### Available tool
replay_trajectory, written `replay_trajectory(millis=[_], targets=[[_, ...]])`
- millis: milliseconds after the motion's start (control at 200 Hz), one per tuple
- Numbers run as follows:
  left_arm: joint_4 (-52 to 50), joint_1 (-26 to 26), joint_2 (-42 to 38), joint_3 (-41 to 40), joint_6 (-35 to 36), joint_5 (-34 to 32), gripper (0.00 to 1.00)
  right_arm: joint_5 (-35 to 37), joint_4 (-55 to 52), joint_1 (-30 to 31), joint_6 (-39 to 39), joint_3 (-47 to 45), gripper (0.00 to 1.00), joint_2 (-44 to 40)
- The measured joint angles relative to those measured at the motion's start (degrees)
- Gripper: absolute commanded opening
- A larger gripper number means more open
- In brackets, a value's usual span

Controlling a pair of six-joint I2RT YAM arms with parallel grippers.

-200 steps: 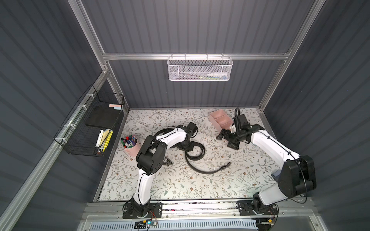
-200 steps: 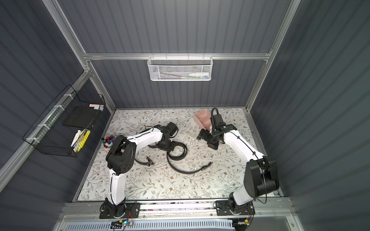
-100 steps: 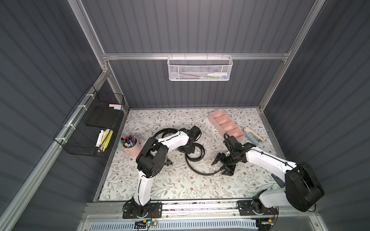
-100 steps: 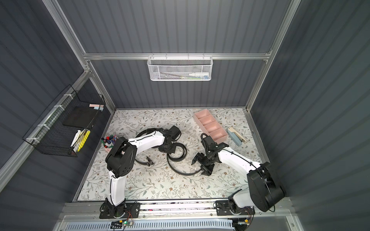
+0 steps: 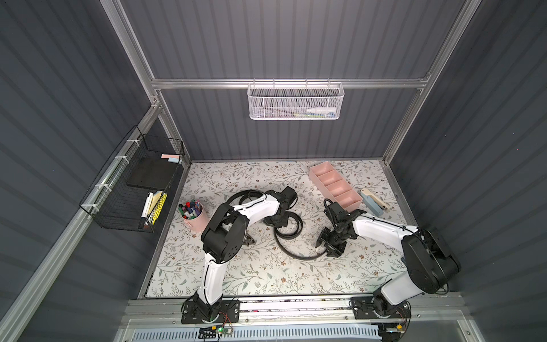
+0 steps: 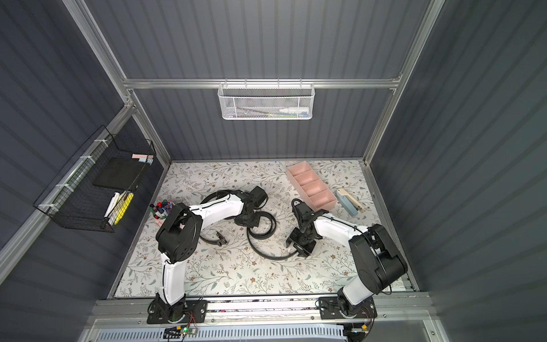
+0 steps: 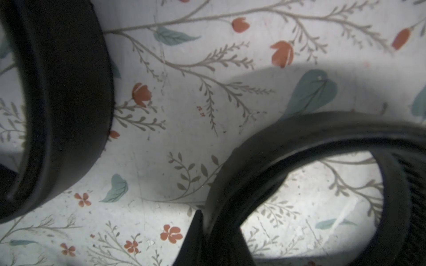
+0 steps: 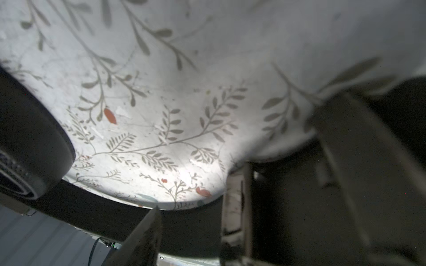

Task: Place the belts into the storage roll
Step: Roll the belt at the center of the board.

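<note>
Belts first: in both top views the coiled belt (image 5: 299, 225) lies at the centre of the floral table (image 5: 236, 275), its loose tail sweeping toward the lower right. It is well apart from the storage roll (image 5: 334, 185), which sits empty at the upper right beside a stapler (image 5: 373, 202). The left gripper (image 5: 278, 222) is pressed down onto the coil, probably to anchor it so the tail can be wound in. The right gripper (image 5: 324, 250) sits at the tail's tip. The second belt (image 6: 219, 237) lies partly under the left arm, its buckle showing at centre left, untouched.

Left wrist view: the coiled belt (image 7: 299, 138) arcs across the lower right, running out from a dark fingertip (image 7: 196, 244) at the bottom edge. The jaws look nearly together, pinching the coil's wall. Another black strap fills the upper left; which belt it is I cannot tell.

Right wrist view: the coiled belt (image 8: 189, 221) sends its tail across the bottom of the frame between the two fingers (image 8: 147, 230), which stand apart on either side without clamping it. The grasp looks set up but unfinished, and winding must come before any compartment.
</note>
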Motion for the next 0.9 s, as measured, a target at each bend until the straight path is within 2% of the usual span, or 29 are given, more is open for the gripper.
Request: replay_trajectory(millis=[115,230,310,380,495,710,770,900], targets=[[1.1,0.0,-0.7,-1.2,-0.6,0.0,0.18,2.0,-0.4,0.0,-0.9,-0.1,0.32,0.0],[1.7,0.0,-1.1,-1.9,-1.0,0.0,0.18,3.0,-0.4,0.0,-2.0,-0.6,0.26,0.0],[2.2,0.0,-1.3,-2.3,-1.1,0.0,0.18,3.4,-0.2,0.0,-2.2,-0.9,0.27,0.0],[2.6,0.0,-1.5,-2.7,-1.1,0.0,0.17,3.6,-0.1,0.0,-2.2,-1.0,0.34,0.0],[2.9,0.0,-1.6,-2.8,-1.2,0.0,0.16,3.4,0.5,0.0,-1.6,-1.4,0.40,0.0],[3.8,0.0,-2.1,-3.6,-1.3,0.0,0.16,2.1,2.7,0.3,1.4,-2.3,0.39,0.0],[4.0,0.0,-2.2,-3.8,-1.3,0.0,0.16,2.0,3.0,0.7,2.0,-2.3,0.34,0.1],[4.1,0.0,-2.2,-3.9,-1.4,0.0,0.18,1.4,3.9,1.8,2.9,-2.3,0.14,0.7]])
